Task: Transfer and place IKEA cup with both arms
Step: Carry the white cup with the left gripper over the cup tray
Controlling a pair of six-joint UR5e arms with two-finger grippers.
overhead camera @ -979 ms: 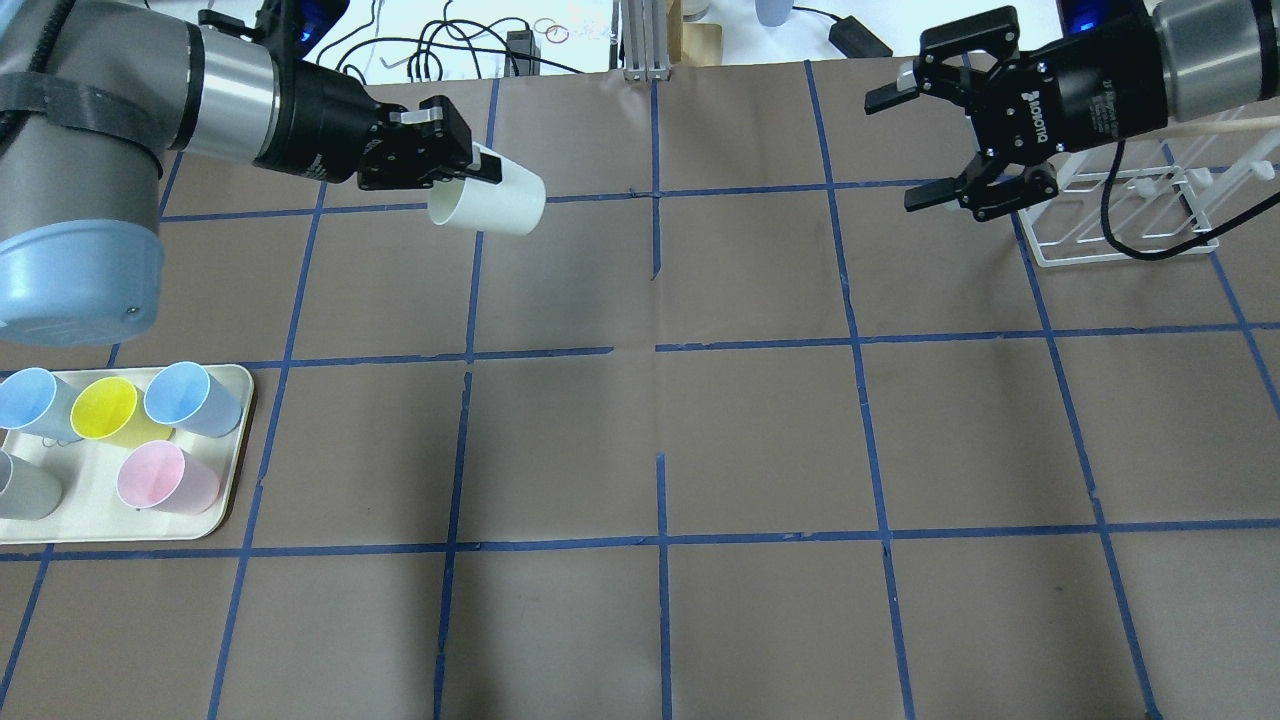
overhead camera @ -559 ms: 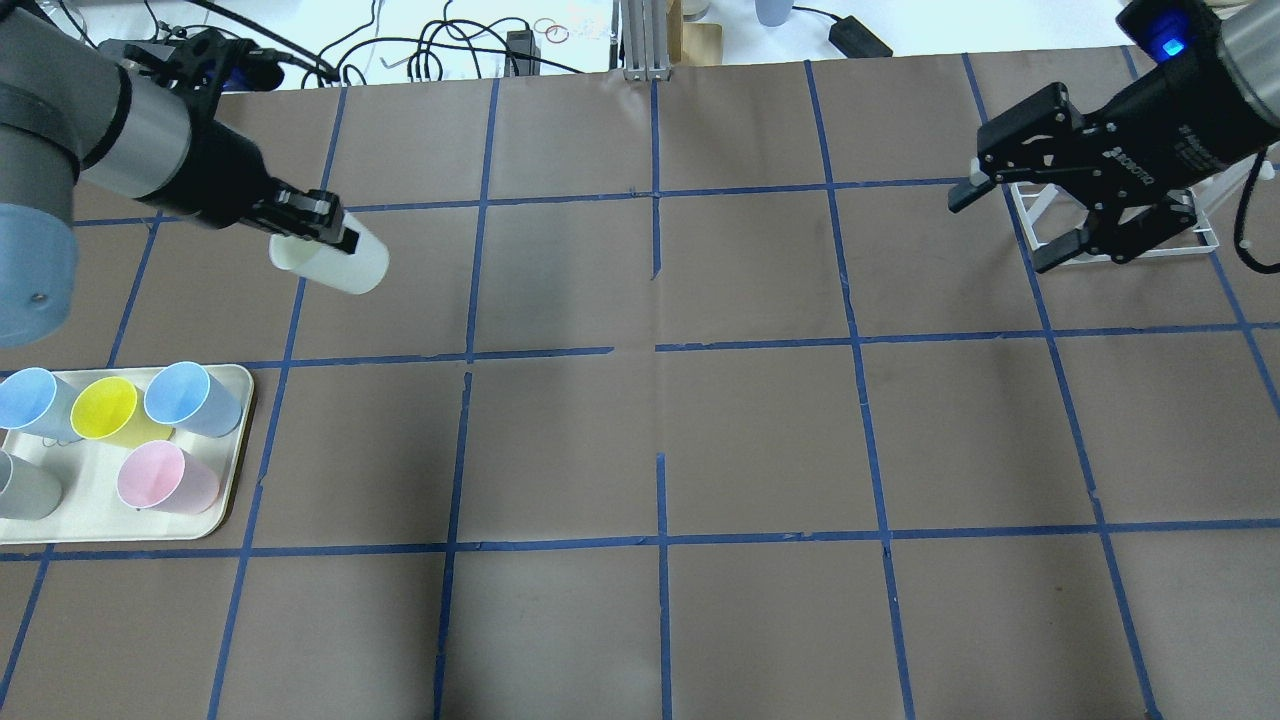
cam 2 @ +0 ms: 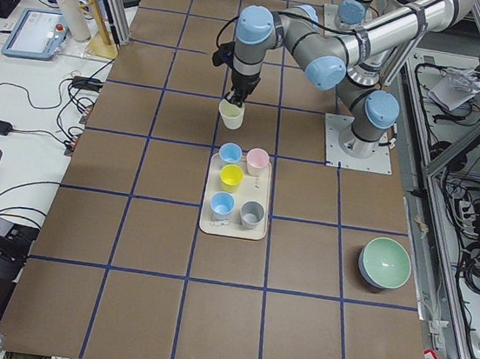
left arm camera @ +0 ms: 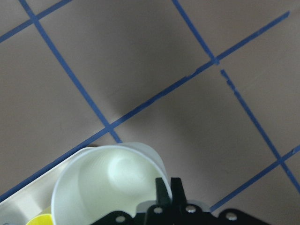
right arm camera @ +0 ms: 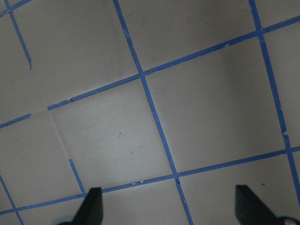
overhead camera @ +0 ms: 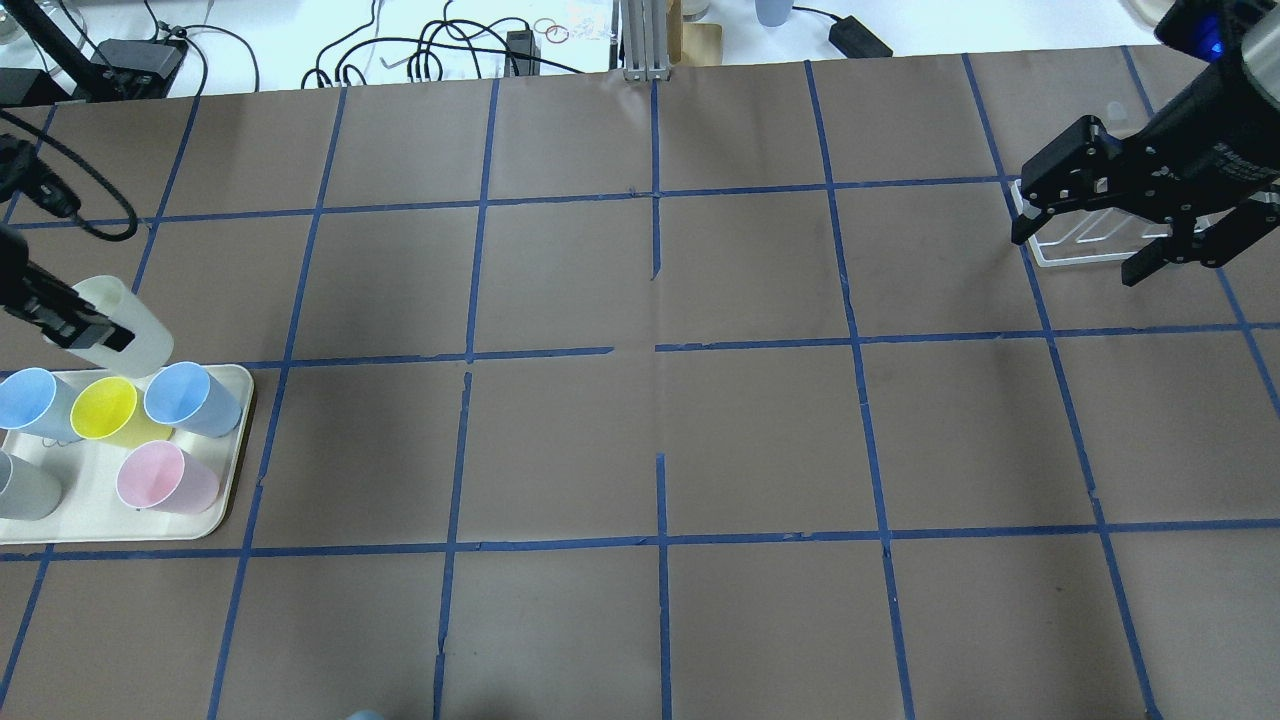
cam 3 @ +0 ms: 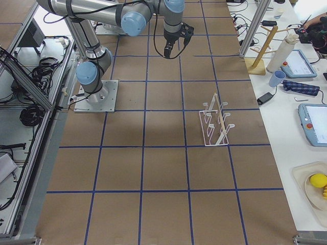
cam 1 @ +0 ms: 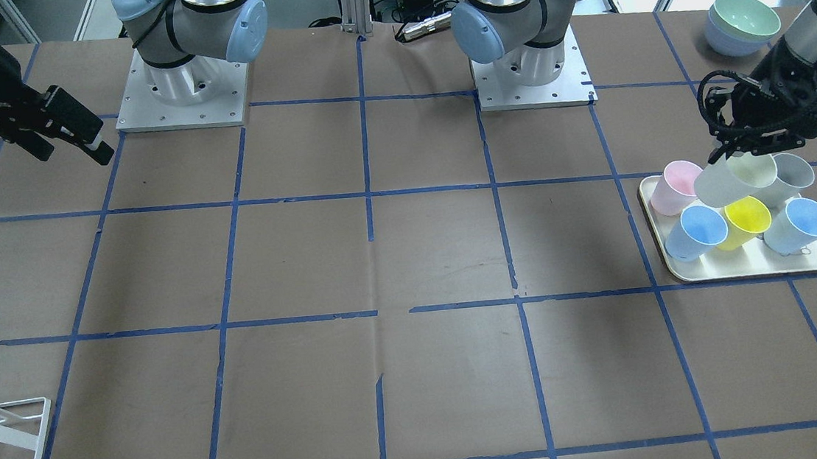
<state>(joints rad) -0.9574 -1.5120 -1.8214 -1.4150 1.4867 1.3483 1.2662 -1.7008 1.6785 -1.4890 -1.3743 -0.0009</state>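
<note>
The IKEA cup, pale cream-white, hangs tilted in my left gripper, just past the far edge of the cream tray. The gripper is shut on the cup's rim; the left wrist view shows the cup from its open mouth, with one finger inside the rim. In the front view the cup hangs above the coloured cups, under the left gripper. My right gripper is open and empty at the far right, over bare table beside the white wire rack; its fingers stand wide apart.
The tray holds two blue cups, a yellow cup, a pink cup and a grey cup. Stacked bowls stand near the left arm's side. Cables lie beyond the table's far edge.
My left arm has carried the cup left and nearer, from the table's far middle-left to the tray's edge. My right gripper has drawn back to the right, still open.
</note>
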